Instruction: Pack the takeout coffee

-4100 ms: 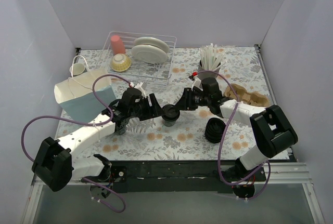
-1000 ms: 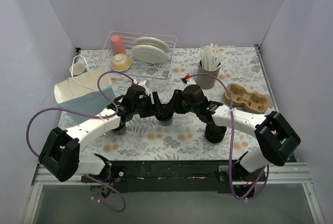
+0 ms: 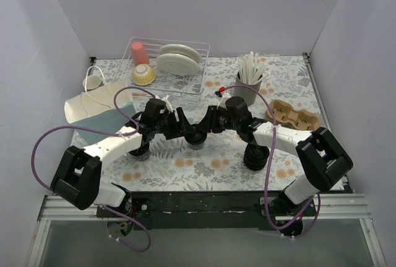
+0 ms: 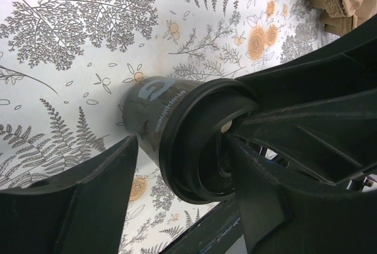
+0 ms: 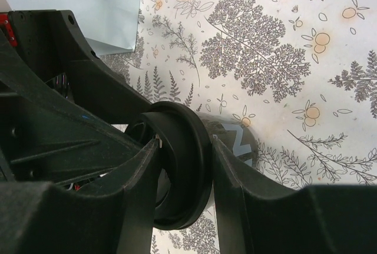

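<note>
In the overhead view, both arms are seen stretched low over the table [image 3: 204, 169], with the wrists angled inward and meeting at its middle. Only the wrist views show the grip. There the coffee cup [image 4: 154, 118] is upright between the jaws of the left gripper [image 4: 184, 148], which are still open around it, while the right gripper [image 5: 184, 168] is closed narrowly on the lid's rim from the opposite side. Compared with one second earlier, the cup is found at the same spot between the jaws, and both wrists are drawn slightly outward from it.
</note>
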You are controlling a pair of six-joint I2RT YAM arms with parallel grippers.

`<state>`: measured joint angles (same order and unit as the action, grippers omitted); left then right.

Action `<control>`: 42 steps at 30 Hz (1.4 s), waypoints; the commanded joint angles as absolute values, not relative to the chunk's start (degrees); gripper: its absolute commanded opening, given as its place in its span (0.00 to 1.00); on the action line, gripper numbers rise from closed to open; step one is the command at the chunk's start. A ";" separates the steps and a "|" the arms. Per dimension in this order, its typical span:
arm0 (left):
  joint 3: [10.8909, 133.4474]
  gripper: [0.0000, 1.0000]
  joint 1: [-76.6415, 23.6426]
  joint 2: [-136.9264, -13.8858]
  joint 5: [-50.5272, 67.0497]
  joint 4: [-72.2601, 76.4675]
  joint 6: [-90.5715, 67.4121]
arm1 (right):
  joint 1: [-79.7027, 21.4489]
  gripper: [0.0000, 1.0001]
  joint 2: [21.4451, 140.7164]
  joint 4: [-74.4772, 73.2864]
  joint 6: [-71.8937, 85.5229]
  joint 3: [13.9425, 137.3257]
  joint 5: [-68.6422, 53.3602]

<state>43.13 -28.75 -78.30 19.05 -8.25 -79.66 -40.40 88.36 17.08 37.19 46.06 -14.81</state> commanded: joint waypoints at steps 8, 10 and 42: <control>40.17 0.54 -28.39 -80.15 21.80 -4.83 -80.77 | -39.02 0.41 90.62 17.40 35.42 43.94 -18.54; 38.86 0.53 -28.39 -80.68 21.10 -4.48 -81.64 | -38.76 0.44 89.83 17.40 35.60 44.30 -18.55; 34.72 0.48 -28.39 -81.91 17.14 -3.96 -85.17 | -35.07 0.48 70.75 13.88 53.61 33.58 -13.35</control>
<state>38.09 -28.29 -80.40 21.96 4.16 -86.39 -35.16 71.83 10.52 50.30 33.34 -14.44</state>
